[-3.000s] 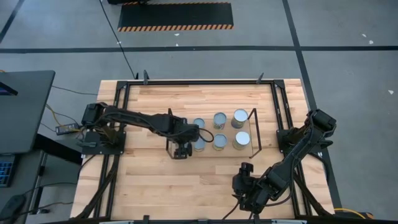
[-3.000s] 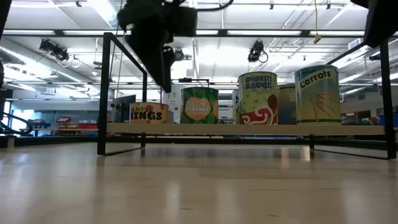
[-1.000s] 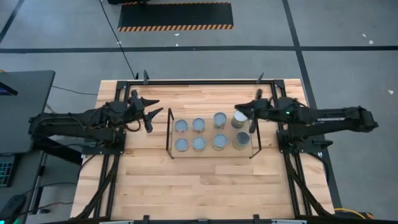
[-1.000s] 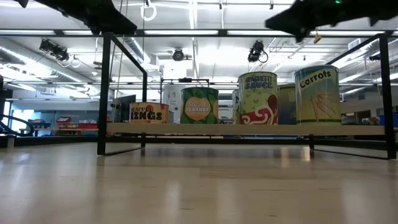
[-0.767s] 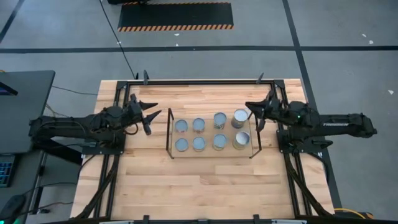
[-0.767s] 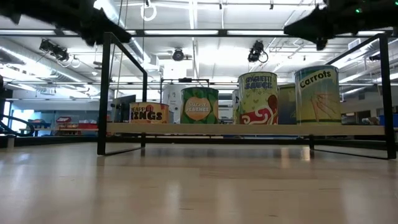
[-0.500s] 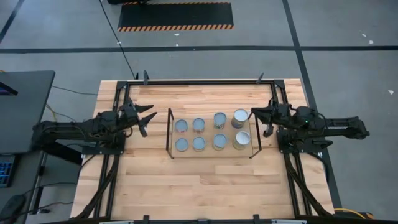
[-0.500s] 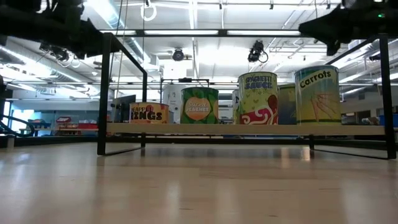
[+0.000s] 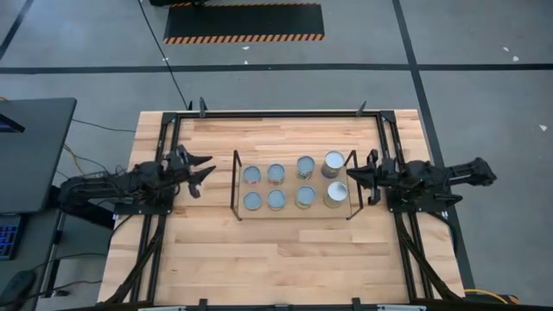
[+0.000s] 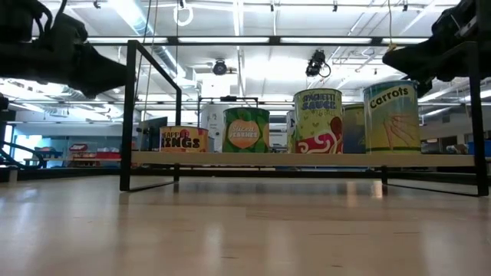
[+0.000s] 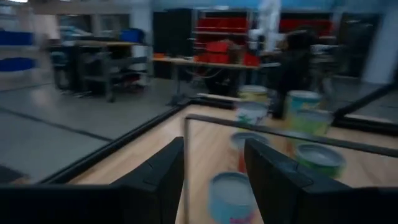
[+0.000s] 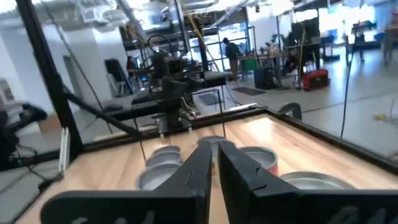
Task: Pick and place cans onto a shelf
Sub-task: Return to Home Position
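Note:
Several cans (image 9: pixel 305 167) stand upright in two rows on the shelf (image 9: pixel 289 186), a low wood board with black wire end frames, in the middle of the table. In the low view their labels show, among them the green can (image 10: pixel 246 129) and the carrots can (image 10: pixel 392 116). My left gripper (image 9: pixel 200 173) hangs open just left of the shelf's left frame, pointing level at it, its open fingers (image 11: pixel 163 167) showing in the left wrist view. My right gripper (image 9: pixel 354 177) is shut beside the shelf's right frame, also level, its shut fingers (image 12: pixel 199 165) showing in the right wrist view. Neither holds anything.
A black metal frame (image 9: pixel 276 113) runs along the table's far edge and down both sides by the arm bases. Bare wood (image 9: pixel 276 259) lies between the shelf and the near edge. A dark desk (image 9: pixel 30 151) stands off the table's left.
Both arms have folded back toward their bases and risen. My left gripper has gone toward the left and far edges, my right gripper away from the near edge toward the far edge. The cans have stayed put.

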`<state>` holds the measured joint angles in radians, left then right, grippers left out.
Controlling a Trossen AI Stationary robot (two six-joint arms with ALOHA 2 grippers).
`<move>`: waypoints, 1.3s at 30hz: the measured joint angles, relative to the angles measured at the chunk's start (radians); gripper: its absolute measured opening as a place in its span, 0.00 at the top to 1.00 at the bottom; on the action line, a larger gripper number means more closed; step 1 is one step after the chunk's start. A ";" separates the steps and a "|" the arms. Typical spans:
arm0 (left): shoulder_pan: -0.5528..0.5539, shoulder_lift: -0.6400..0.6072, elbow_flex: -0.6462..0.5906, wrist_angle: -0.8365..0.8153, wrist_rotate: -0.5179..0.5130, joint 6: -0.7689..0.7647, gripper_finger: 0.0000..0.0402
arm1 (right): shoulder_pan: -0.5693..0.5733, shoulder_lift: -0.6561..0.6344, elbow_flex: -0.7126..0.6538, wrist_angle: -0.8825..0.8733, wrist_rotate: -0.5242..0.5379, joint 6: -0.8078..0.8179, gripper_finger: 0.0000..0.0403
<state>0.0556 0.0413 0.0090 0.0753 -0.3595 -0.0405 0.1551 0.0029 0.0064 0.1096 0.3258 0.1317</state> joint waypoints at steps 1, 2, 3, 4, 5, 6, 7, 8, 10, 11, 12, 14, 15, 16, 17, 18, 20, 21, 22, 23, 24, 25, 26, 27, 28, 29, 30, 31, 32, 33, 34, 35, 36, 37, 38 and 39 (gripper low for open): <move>-0.005 -0.006 0.000 -0.001 0.026 0.000 0.57 | 0.008 0.002 0.001 -0.005 0.007 0.016 0.91; -0.009 -0.006 0.000 -0.001 0.052 0.008 0.57 | 0.016 0.003 0.001 -0.006 0.012 0.019 0.91; -0.013 -0.011 0.000 0.001 0.075 0.021 0.57 | 0.023 0.003 0.001 -0.006 0.014 0.018 0.91; -0.018 -0.011 0.000 0.011 0.088 0.025 0.57 | 0.030 0.003 0.001 -0.006 0.014 0.007 0.91; -0.021 -0.011 0.000 0.027 0.094 0.025 0.57 | 0.035 0.002 0.001 -0.006 0.014 -0.009 0.91; -0.023 -0.011 0.000 0.026 0.094 0.025 0.57 | 0.038 0.002 0.001 -0.006 0.019 -0.027 0.91; -0.025 -0.010 -0.001 0.018 0.095 0.025 0.57 | 0.039 0.002 0.001 -0.009 0.027 -0.037 0.91; -0.028 -0.009 -0.001 0.014 0.095 0.025 0.57 | 0.040 0.002 0.001 -0.014 0.033 -0.044 0.91; -0.036 -0.009 -0.001 0.003 0.095 0.025 0.57 | 0.039 0.002 0.001 -0.020 0.039 -0.071 0.91; -0.040 -0.009 -0.001 -0.005 0.095 0.025 0.57 | 0.039 0.002 0.001 -0.021 0.040 -0.107 0.91; -0.045 -0.009 -0.001 -0.007 0.096 0.026 0.57 | 0.038 0.002 0.001 -0.020 0.042 -0.152 0.91; -0.050 -0.008 -0.001 -0.012 0.101 0.031 0.57 | 0.038 0.002 0.001 -0.020 0.044 -0.205 0.91; -0.054 -0.003 -0.001 -0.013 0.112 0.037 0.57 | 0.038 0.002 0.001 -0.020 0.044 -0.207 0.91; -0.055 -0.001 -0.001 -0.016 0.126 0.051 0.57 | 0.038 0.002 0.001 -0.021 0.044 -0.206 0.91; -0.058 -0.002 -0.001 -0.019 0.148 0.061 0.57 | 0.038 0.002 0.001 -0.020 0.044 -0.203 0.91; -0.062 -0.002 -0.001 -0.022 0.178 0.076 0.57 | 0.038 0.002 0.001 -0.019 0.044 -0.194 0.91; -0.068 -0.002 -0.001 -0.030 0.244 0.093 0.57 | 0.038 0.002 0.001 -0.016 0.045 -0.162 0.91; -0.071 -0.003 -0.001 -0.032 0.266 0.097 0.57 | 0.038 0.003 0.000 -0.014 0.046 -0.151 0.91; -0.073 -0.002 -0.002 -0.034 0.282 0.097 0.57 | 0.038 0.003 0.000 -0.012 0.046 -0.142 0.91; -0.074 -0.002 -0.002 -0.036 0.291 0.097 0.57 | 0.038 0.003 0.000 -0.009 0.046 -0.136 0.91; -0.076 -0.002 -0.002 -0.037 0.290 0.097 0.57 | 0.038 0.004 0.000 -0.005 0.046 -0.134 0.91; -0.076 -0.002 -0.002 -0.037 0.290 0.097 0.57 | 0.038 0.004 0.000 -0.003 0.046 -0.135 0.91; -0.076 -0.002 -0.002 -0.037 0.290 0.100 0.57 | 0.038 0.004 0.000 0.005 0.046 -0.135 0.91; -0.076 -0.002 -0.002 -0.037 0.290 0.102 0.57 | 0.038 0.004 0.000 0.016 0.046 -0.135 0.91; -0.076 -0.002 -0.002 -0.037 0.290 0.104 0.57 | 0.038 0.004 0.000 0.022 0.046 -0.135 0.91; -0.076 -0.002 -0.002 -0.037 0.290 0.104 0.57 | 0.038 0.004 0.000 0.022 0.046 -0.135 0.91; -0.076 -0.002 -0.002 -0.037 0.290 0.104 0.57 | 0.038 0.004 0.000 0.022 0.046 -0.135 0.91; -0.076 -0.002 -0.002 -0.037 0.290 0.104 0.57 | 0.038 0.004 0.000 0.022 0.046 -0.135 0.91; -0.076 -0.002 -0.002 -0.037 0.290 0.104 0.57 | 0.038 0.004 0.000 0.023 0.046 -0.135 0.91; -0.076 -0.002 -0.002 -0.037 0.290 0.104 0.57 | 0.038 0.004 0.000 0.023 0.046 -0.135 0.91; -0.076 -0.002 -0.002 -0.037 0.290 0.104 0.57 | 0.038 0.004 0.000 0.024 0.046 -0.135 0.91; -0.076 -0.002 -0.002 -0.037 0.290 0.104 0.57 | 0.038 0.004 0.000 0.024 0.047 -0.135 0.91; -0.076 -0.002 -0.002 -0.037 0.290 0.104 0.57 | 0.038 0.004 0.000 0.024 0.047 -0.135 0.91; -0.076 -0.002 -0.002 -0.037 0.290 0.104 0.57 | 0.038 0.004 0.000 0.025 0.047 -0.135 0.91; -0.076 -0.002 -0.002 -0.037 0.290 0.104 0.57 | 0.038 0.004 0.000 0.025 0.047 -0.135 0.91; -0.076 -0.002 -0.002 -0.037 0.290 0.104 0.57 | 0.038 0.004 0.000 0.025 0.047 -0.135 0.91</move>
<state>-0.0208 0.0391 0.0071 0.0387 -0.0696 0.0635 0.1928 0.0067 0.0059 0.1347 0.3725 -0.0032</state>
